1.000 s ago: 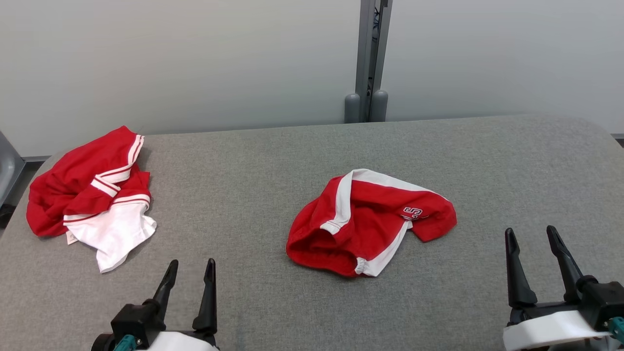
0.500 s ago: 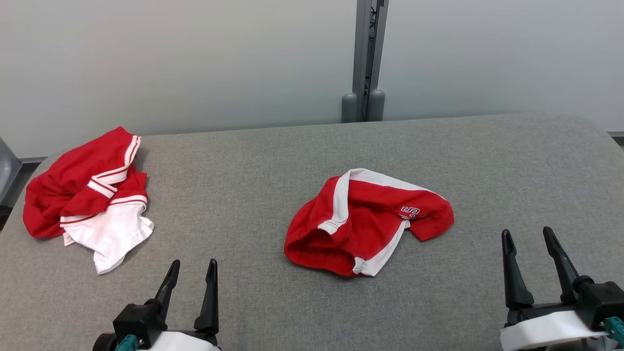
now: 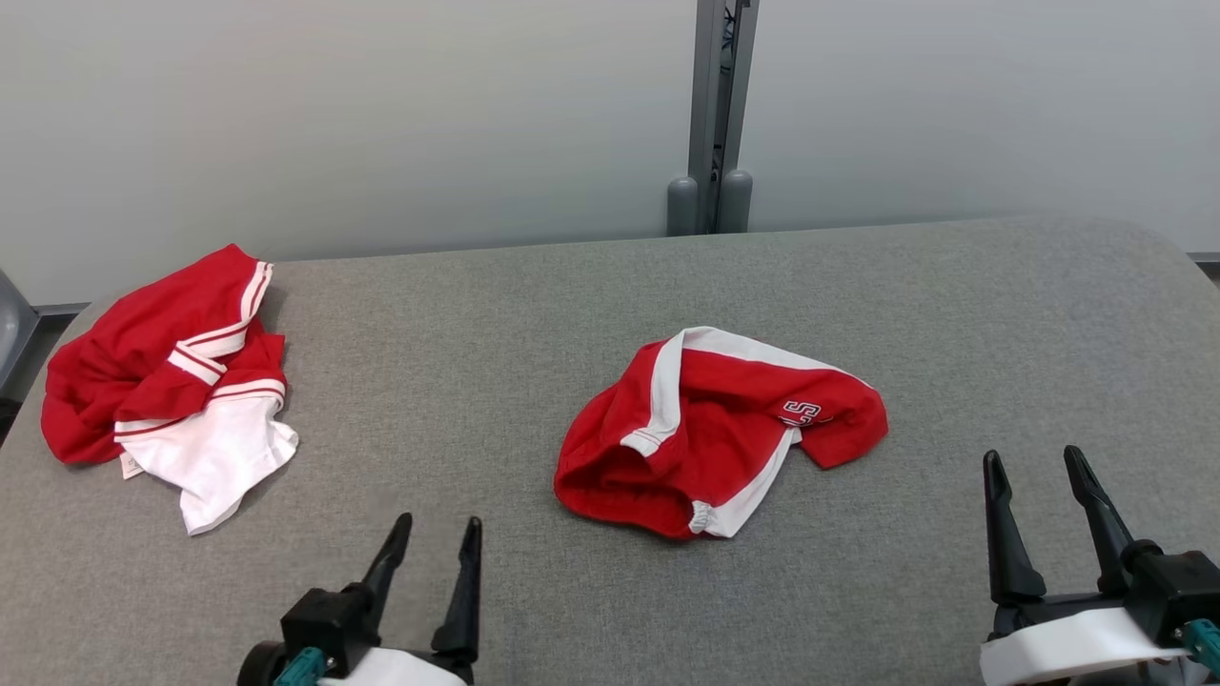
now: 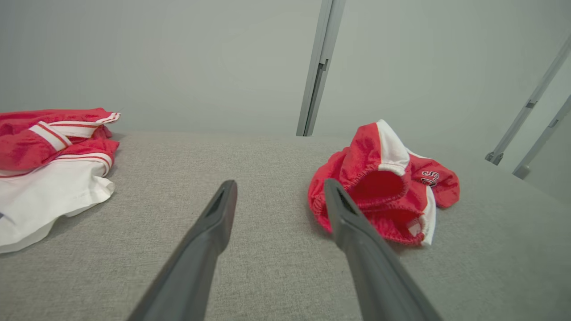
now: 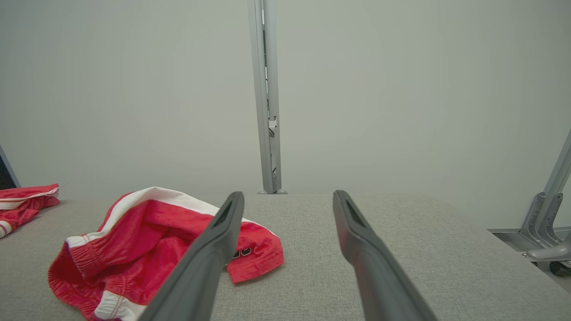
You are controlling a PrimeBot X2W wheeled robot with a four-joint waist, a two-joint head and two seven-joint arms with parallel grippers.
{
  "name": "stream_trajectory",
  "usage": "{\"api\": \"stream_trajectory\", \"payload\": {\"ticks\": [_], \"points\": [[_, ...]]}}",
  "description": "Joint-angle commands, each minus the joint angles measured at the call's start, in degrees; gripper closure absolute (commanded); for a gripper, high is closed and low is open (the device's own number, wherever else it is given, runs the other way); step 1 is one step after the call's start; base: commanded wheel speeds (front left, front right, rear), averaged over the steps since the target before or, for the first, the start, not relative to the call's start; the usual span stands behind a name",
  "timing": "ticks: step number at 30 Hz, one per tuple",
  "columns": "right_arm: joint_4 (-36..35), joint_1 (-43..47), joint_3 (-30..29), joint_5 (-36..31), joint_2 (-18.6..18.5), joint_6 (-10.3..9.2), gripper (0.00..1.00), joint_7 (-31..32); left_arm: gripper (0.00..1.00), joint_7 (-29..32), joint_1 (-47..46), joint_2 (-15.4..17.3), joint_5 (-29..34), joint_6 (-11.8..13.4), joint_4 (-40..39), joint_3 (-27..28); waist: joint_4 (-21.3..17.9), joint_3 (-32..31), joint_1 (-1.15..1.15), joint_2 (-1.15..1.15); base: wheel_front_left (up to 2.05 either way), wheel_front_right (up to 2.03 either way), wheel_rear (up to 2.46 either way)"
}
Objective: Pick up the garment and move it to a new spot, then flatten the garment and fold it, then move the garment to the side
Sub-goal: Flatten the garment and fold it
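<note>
A crumpled red garment (image 3: 724, 429) with white side stripes and a small logo lies in the middle of the grey table (image 3: 477, 324); it also shows in the left wrist view (image 4: 379, 187) and the right wrist view (image 5: 147, 236). My left gripper (image 3: 438, 522) hovers near the table's front edge, to the garment's lower left, open and empty; its fingers (image 4: 280, 183) point just left of the garment. My right gripper (image 3: 1031, 455) stands open and empty at the lower right, right of the garment, with the cloth left of its fingers (image 5: 288, 193).
A second red and white garment (image 3: 162, 381) lies bunched at the table's far left (image 4: 49, 156). A grey post (image 3: 713, 114) rises behind the table against a pale wall. Bare grey table surface lies between the two garments and to the right.
My left gripper has moved to the right, closer to the middle garment. The right gripper and both garments have stayed where they were.
</note>
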Motion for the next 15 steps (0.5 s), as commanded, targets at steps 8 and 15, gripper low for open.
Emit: {"api": "stream_trajectory", "payload": {"ticks": [8, 15], "points": [[0.3, -1.0, 0.0, 0.0, -0.4, 0.01, 0.00, 0.0, 0.00, 1.7, -6.2, 0.2, -5.3, -2.2, 4.4, -10.4, -1.0, 0.8, 0.00, 0.00, 0.00, 0.00, 0.00], [0.0, -2.0, -0.1, 0.2, -0.4, 0.01, 0.00, 0.0, 0.00, 8.2, -12.7, 0.2, -16.5, -1.9, 6.5, -18.2, -3.5, 2.4, 0.00, 0.00, 0.00, 0.00, 0.00]]}}
